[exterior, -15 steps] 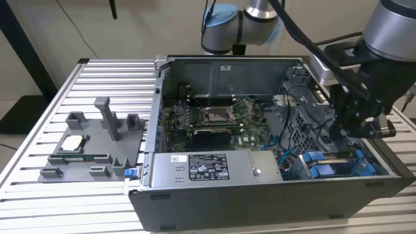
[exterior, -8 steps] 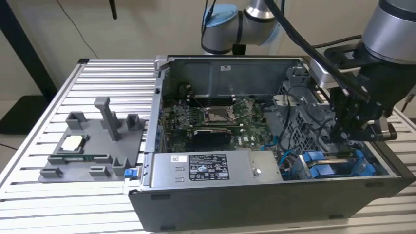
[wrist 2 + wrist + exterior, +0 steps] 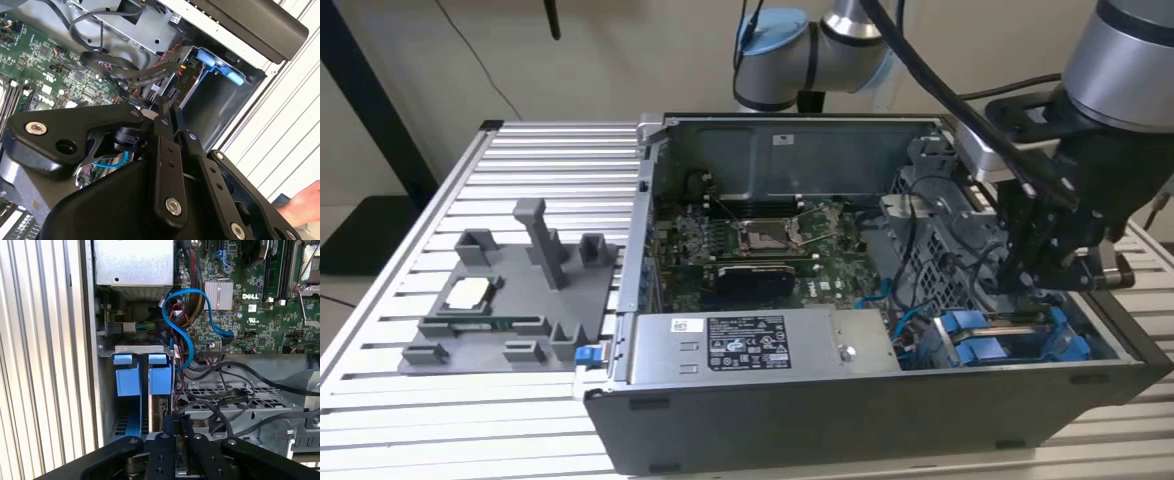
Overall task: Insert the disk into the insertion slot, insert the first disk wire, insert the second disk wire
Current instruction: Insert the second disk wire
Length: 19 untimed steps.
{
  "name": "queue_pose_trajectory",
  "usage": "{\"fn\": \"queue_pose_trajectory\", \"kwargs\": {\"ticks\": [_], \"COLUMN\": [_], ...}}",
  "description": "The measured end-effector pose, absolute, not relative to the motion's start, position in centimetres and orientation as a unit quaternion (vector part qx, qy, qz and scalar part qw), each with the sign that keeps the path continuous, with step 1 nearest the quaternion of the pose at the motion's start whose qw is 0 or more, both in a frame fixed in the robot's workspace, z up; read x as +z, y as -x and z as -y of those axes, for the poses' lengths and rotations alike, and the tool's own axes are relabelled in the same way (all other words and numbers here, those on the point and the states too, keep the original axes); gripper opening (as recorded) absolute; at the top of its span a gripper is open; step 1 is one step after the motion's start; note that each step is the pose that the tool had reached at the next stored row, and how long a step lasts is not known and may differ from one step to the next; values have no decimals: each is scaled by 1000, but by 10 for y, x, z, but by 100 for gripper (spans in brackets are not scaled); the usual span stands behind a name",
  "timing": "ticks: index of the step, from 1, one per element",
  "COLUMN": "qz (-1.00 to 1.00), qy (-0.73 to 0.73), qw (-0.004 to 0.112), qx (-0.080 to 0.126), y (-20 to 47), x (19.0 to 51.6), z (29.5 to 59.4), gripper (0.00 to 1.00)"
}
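Observation:
My gripper (image 3: pixel 1034 275) reaches down into the open computer case (image 3: pixel 854 420) at the exterior view's right, above the drive bay. Its fingers (image 3: pixel 162 107) are pressed together. Black wires (image 3: pixel 142 75) loop right at the tips, and I cannot tell if one is pinched. The disk stands edge-on in its blue carrier (image 3: pixel 160 379) inside the insertion slot (image 3: pixel 131 415), just below the fingers (image 3: pixel 175 425). Blue rails (image 3: pixel 983 335) mark the same bay in the exterior view. A blue data wire (image 3: pixel 192 335) curls from the motherboard toward the bay.
The grey power-supply box (image 3: pixel 761 345) sits beside the bay, with the motherboard (image 3: pixel 747 240) behind it. A grey parts fixture (image 3: pixel 507 300) lies on the slatted table at the exterior view's left. A person's hand (image 3: pixel 300 205) shows outside the case.

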<state>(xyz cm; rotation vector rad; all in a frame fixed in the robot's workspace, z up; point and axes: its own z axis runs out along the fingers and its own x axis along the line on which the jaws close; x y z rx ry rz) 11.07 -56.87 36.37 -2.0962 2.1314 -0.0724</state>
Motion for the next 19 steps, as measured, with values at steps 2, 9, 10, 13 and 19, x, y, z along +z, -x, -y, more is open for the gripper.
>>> {"fn": "queue_pose_trajectory", "kwargs": {"ticks": [2, 9, 10, 13, 19], "qz": [-711, -711, -711, -711, -711], "qy": [699, 699, 699, 699, 699], "qw": [74, 75, 75, 75, 75], "qx": [-25, -27, -27, -27, -27], "y": [-111, -111, -111, -111, -111], "x": [361, 351, 350, 349, 349], "z": [569, 569, 569, 569, 569], "gripper": [16, 16, 16, 16, 16]}}
